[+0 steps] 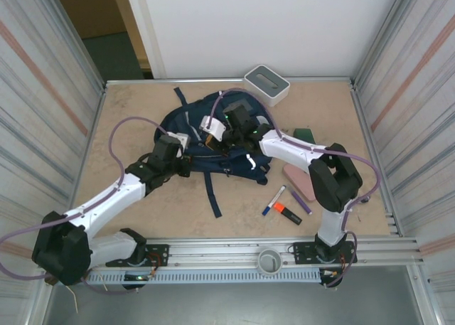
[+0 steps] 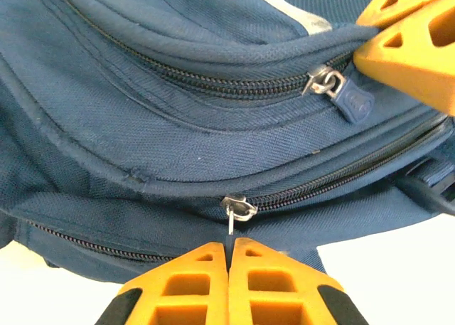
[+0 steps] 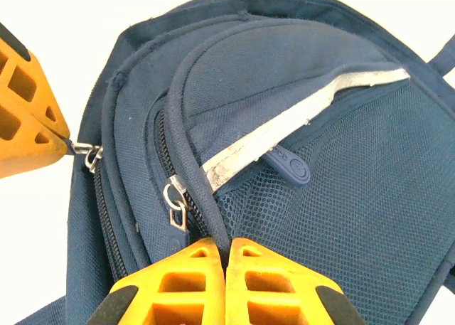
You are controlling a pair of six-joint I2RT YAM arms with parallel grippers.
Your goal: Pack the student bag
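From above, we see the large navy blue fabric backpack [image 1: 186,119] lying under the left pincer [image 1: 193,159] and the right pincer [image 1: 214,145]; their fingertips are hard to make out. At the left wrist, the left pincer [image 2: 229,250] is pressed together on a small metal zip pull [image 2: 234,208] just ahead. At the right wrist, the right pincer [image 3: 226,257] pinches the dark piped pocket edge [image 3: 192,161]; the contact itself is hidden.

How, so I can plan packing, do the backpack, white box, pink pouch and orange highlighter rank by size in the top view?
backpack: largest.
white box and pink pouch: look close; the right arm partly covers the pouch, so unsure.
orange highlighter: smallest.
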